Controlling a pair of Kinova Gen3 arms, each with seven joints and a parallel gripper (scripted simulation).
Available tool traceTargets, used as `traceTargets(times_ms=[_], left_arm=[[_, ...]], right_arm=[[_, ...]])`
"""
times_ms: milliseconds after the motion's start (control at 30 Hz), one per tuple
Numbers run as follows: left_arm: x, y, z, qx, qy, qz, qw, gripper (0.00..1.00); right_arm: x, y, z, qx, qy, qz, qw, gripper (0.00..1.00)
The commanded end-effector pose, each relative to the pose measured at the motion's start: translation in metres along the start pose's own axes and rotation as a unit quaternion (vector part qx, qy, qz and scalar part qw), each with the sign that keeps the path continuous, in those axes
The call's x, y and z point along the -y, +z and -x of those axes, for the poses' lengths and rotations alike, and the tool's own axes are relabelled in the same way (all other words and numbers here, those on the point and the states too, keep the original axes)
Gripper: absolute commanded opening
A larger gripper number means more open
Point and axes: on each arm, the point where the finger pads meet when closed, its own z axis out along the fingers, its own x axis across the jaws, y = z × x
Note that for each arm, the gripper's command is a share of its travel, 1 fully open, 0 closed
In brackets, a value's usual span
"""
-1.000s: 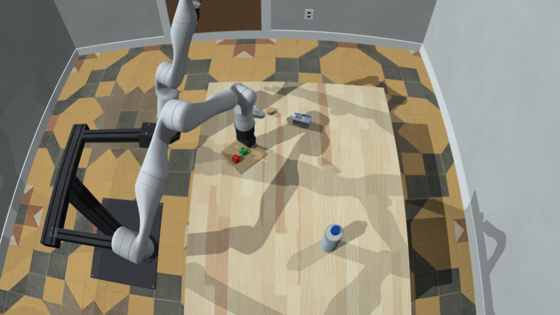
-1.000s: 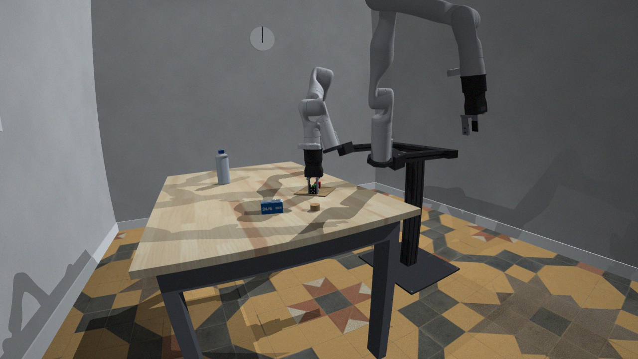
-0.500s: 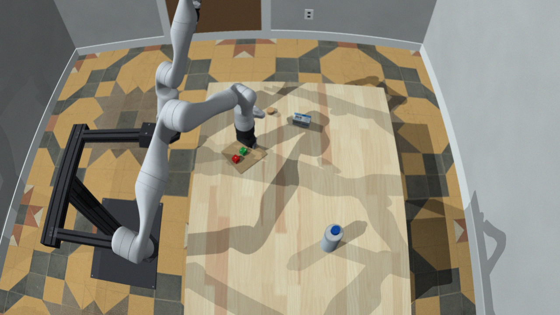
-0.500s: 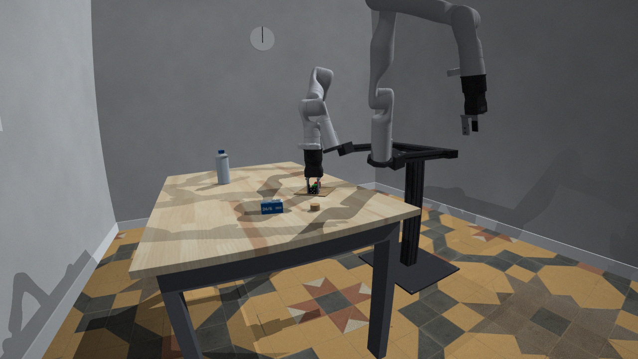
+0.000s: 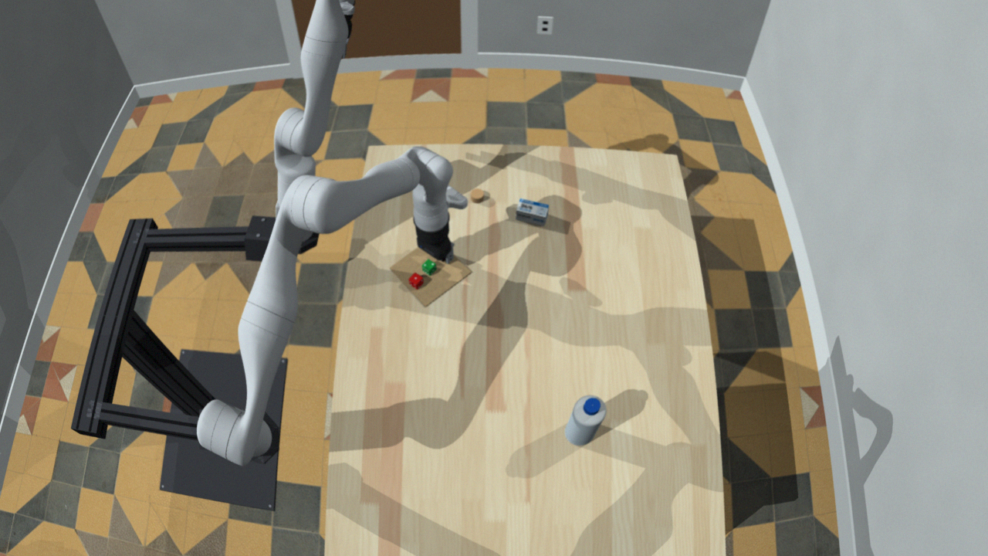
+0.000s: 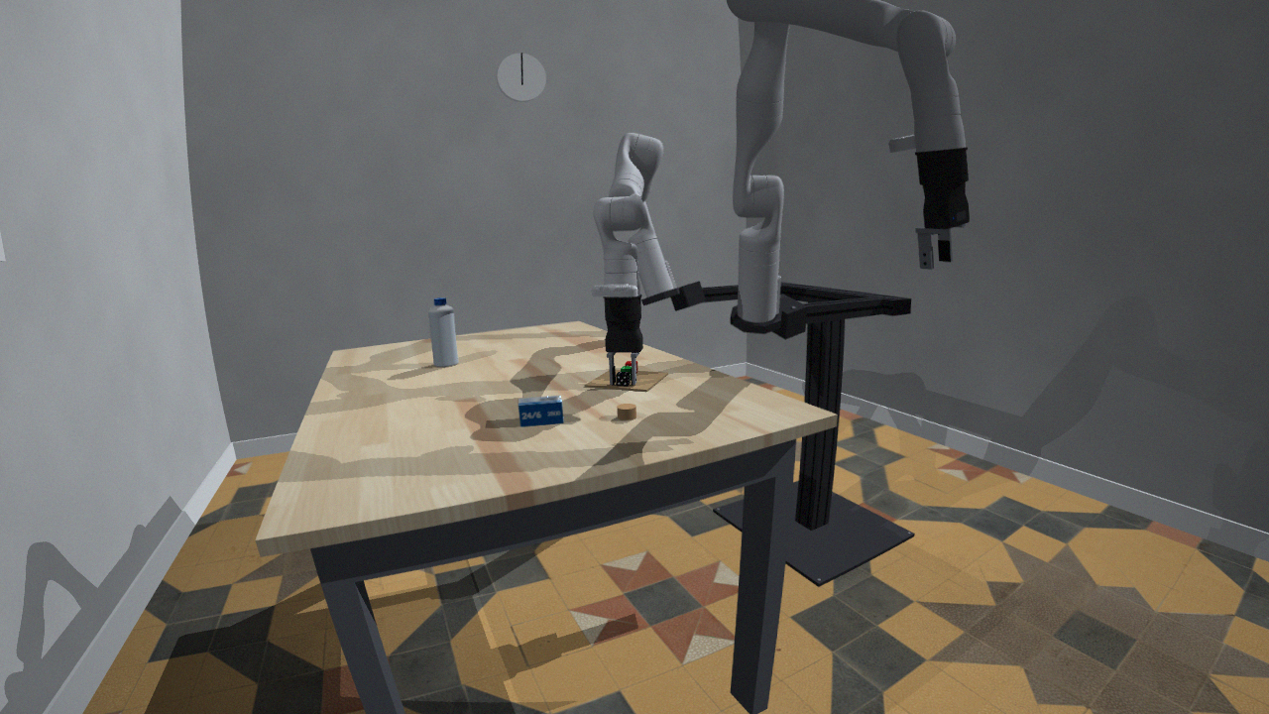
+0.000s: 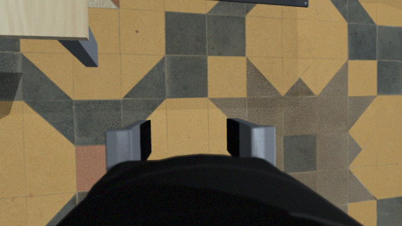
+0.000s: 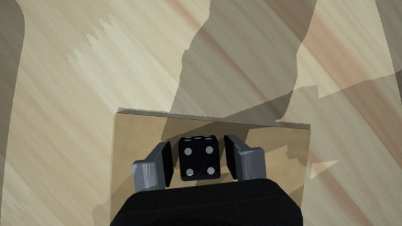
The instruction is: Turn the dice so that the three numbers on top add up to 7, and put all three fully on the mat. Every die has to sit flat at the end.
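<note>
Though near, green die half-hidden.

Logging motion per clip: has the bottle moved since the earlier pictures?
No. In the top view, the bottle stands upright at the same spot on the table, its base no nearer any edge.
</note>
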Motion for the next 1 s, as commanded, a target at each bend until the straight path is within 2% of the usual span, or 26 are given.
traceTargets(times_ms=[0, 133, 300, 367, 633, 767, 967], left_arm=[[0.0, -0.001, 0.0, 0.0, 0.0, 0.001, 1.0, 1.0], [0.0, -0.001, 0.0, 0.0, 0.0, 0.001, 1.0, 1.0], [0.0, -0.001, 0.0, 0.0, 0.0, 0.001, 1.0, 1.0], [0.0, -0.001, 0.0, 0.0, 0.0, 0.001, 1.0, 1.0], [0.0, -0.001, 0.0, 0.0, 0.0, 0.001, 1.0, 1.0], [0.0, -0.001, 0.0, 0.0, 0.0, 0.001, 1.0, 1.0], [0.0, -0.001, 0.0, 0.0, 0.0, 0.001, 1.0, 1.0]], right_arm=[[0.001, -0.005, 0.0, 0.0, 0.0, -0.002, 1.0, 0.79], [0.001, -0.018, 0.0, 0.0, 0.0, -0.002, 1.0, 0.79], [0.001, -0.044, 0.0, 0.0, 0.0, -0.002, 1.0, 0.79], [0.001, -0.044, 0.0, 0.0, 0.0, -0.002, 1.0, 0.79], [0.001, -0.081, 0.0, 0.0, 0.0, -0.002, 1.0, 0.79], [0.001, -0.09, 0.0, 0.0, 0.0, -0.002, 1.0, 0.79], [0.001, -0.091, 0.0, 0.0, 0.0, -0.002, 1.0, 0.79]])
